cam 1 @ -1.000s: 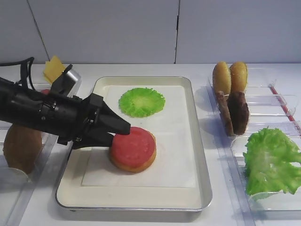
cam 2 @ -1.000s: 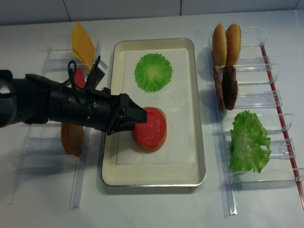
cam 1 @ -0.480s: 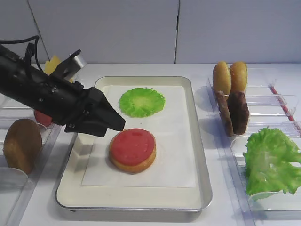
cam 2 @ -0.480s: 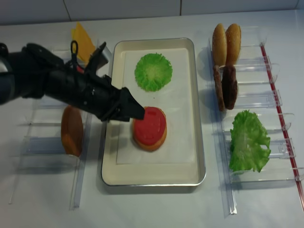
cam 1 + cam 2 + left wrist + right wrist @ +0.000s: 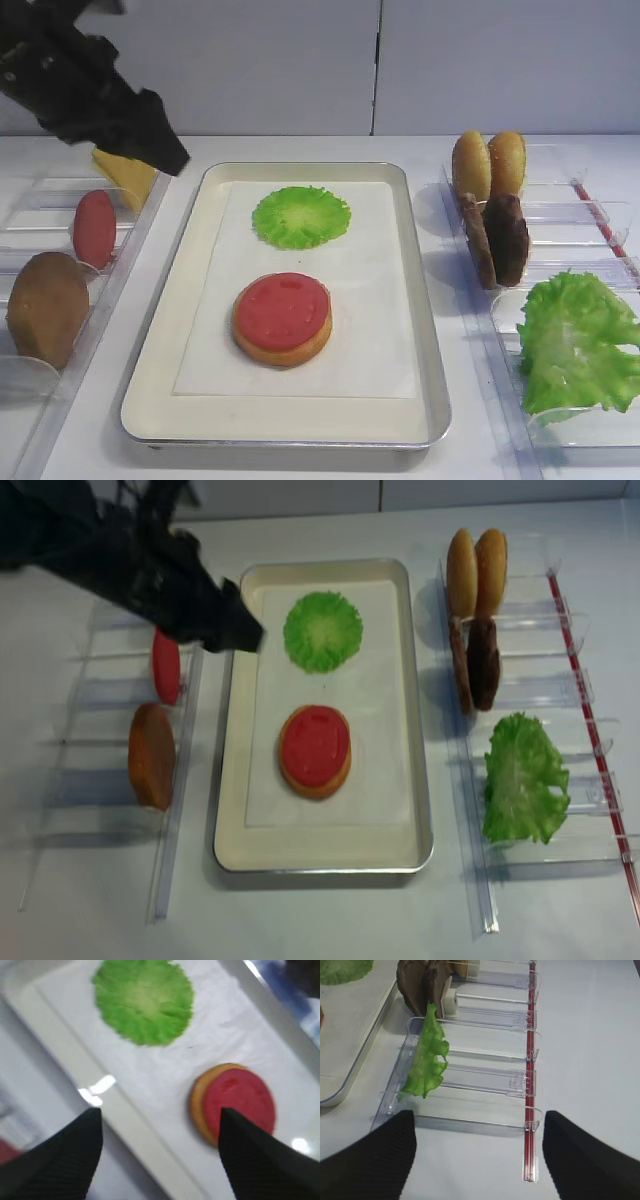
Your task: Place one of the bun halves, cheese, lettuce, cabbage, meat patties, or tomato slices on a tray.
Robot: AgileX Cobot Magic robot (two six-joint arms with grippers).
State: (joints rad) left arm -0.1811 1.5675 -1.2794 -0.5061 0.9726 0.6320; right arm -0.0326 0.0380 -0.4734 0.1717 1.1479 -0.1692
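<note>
Exterior high: tomato slice point(image 5: 282, 309) sits on a bun half point(image 5: 285, 346) on the tray point(image 5: 430, 400) near its front; left gripper point(image 5: 160, 150) is raised past the tray's far-left corner. Left wrist: its jaws stand wide, empty. Right wrist: right gripper point(image 5: 477, 1152) also wide, empty, near the lettuce point(image 5: 427, 1057). Risk: a nudge of the bun could slide the tomato off

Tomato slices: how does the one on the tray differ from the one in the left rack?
The tomato slice on the tray lies flat on a bun half; the tomato slice in the left rack stands on edge. The tray one's bun half sits on the tray's white paper liner, the rack one between clear plastic dividers, touching no other food. Both are round, matte red discs, and neither is held by a gripper.
</note>
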